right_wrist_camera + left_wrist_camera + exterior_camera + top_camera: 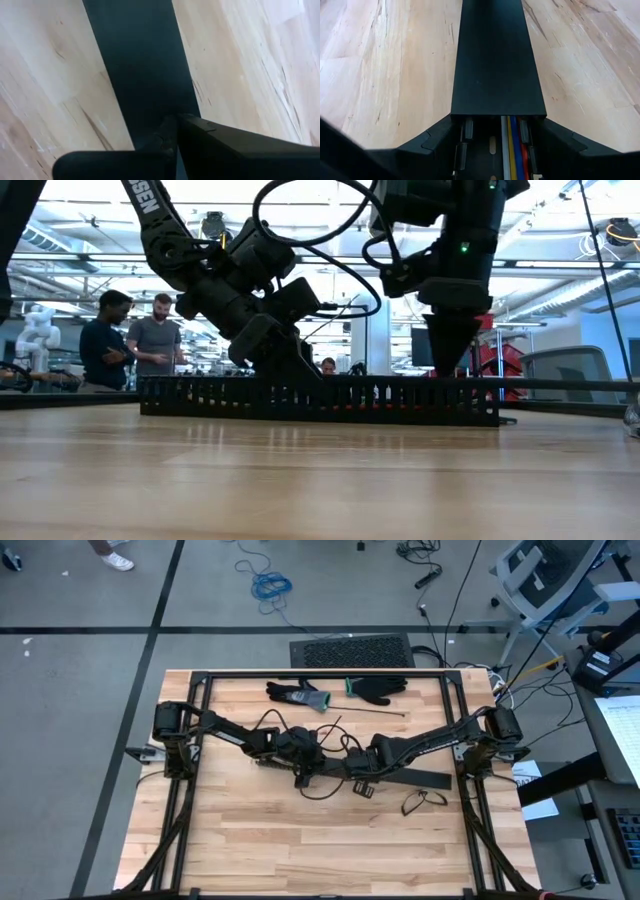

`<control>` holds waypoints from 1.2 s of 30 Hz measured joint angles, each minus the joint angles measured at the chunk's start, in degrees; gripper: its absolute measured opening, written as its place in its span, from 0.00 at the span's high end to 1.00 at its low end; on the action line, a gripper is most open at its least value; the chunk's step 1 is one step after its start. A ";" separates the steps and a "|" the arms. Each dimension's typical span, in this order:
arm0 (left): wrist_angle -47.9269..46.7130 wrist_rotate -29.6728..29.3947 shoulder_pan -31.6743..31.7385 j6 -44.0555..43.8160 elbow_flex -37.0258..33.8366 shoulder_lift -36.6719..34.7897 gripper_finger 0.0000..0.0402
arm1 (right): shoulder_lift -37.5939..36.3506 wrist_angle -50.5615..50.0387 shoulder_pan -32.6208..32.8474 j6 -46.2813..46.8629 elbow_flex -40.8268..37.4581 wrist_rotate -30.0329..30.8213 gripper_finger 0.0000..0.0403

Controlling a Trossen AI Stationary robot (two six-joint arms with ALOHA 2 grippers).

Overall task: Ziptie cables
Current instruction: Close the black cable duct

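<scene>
The cables (514, 145), yellow, blue and red beside a pale one, lie side by side inside the open end of the black slotted duct (320, 398), which rests along the middle of the wooden table (300, 850). A flat black cover (496, 60) closes the duct beyond that open end. The left gripper (495, 142) stands partly open with one finger on each side of the duct, and I cannot tell if the fingers press on it. The right gripper (447, 370) is closed with nothing between the fingers, and its tip points down onto the duct's top. Two dark gloves (340, 690) lie at the table's far edge, well apart from the duct
</scene>
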 joint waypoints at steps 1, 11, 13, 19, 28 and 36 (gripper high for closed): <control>0.02 0.00 0.00 0.02 0.00 0.00 0.46 | 0.00 0.17 -0.04 -0.23 0.00 0.02 1.00; 0.01 -0.02 0.00 -0.20 0.00 0.00 0.46 | -0.02 0.80 -0.05 -0.73 -0.09 0.17 1.00; 0.38 0.00 0.00 -0.20 -0.04 0.00 0.46 | 0.00 0.84 -0.05 -0.66 -0.09 0.17 1.00; 0.74 -1.96 -0.13 -3.83 0.17 0.02 0.46 | -0.02 0.82 -0.08 -0.63 -0.18 0.52 1.00; -5.74 -2.28 -0.07 -3.86 2.92 0.00 0.45 | -0.02 0.92 -0.07 -0.38 -0.18 0.59 1.00; -15.98 -3.55 0.02 0.73 8.45 0.00 0.28 | 0.00 0.99 -0.07 -0.37 0.09 0.52 1.00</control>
